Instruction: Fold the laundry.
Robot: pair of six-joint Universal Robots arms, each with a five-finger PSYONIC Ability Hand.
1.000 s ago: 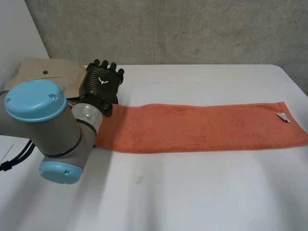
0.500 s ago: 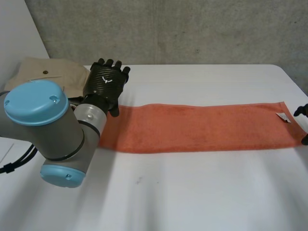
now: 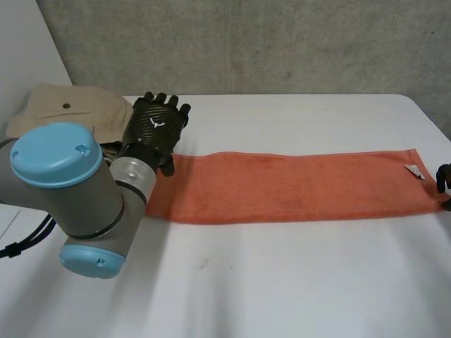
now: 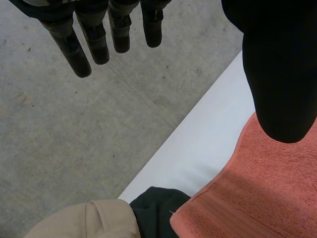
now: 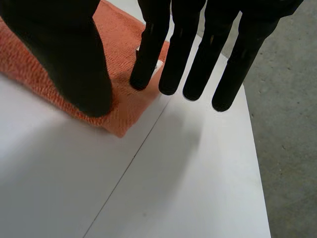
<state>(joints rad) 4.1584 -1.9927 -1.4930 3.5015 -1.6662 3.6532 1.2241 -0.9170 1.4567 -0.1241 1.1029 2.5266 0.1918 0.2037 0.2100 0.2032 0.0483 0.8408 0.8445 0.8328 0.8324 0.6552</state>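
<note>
A long orange towel lies flat across the white table, with a small white label near its right end. My left hand hovers over the towel's left end, fingers straight and spread, holding nothing. In the left wrist view its thumb hangs above the towel. My right hand is at the towel's right end. In the right wrist view its thumb rests on the towel near the front corner, and its straight fingers reach to the short edge.
A beige garment lies at the table's far left corner, behind my left arm. A black cloth sits between the beige garment and the towel's left end. The table's right edge runs just past my right fingertips.
My right hand has come into the head view at the towel's right end and settled onto it. My left hand has shifted slightly to the right over the left end.
</note>
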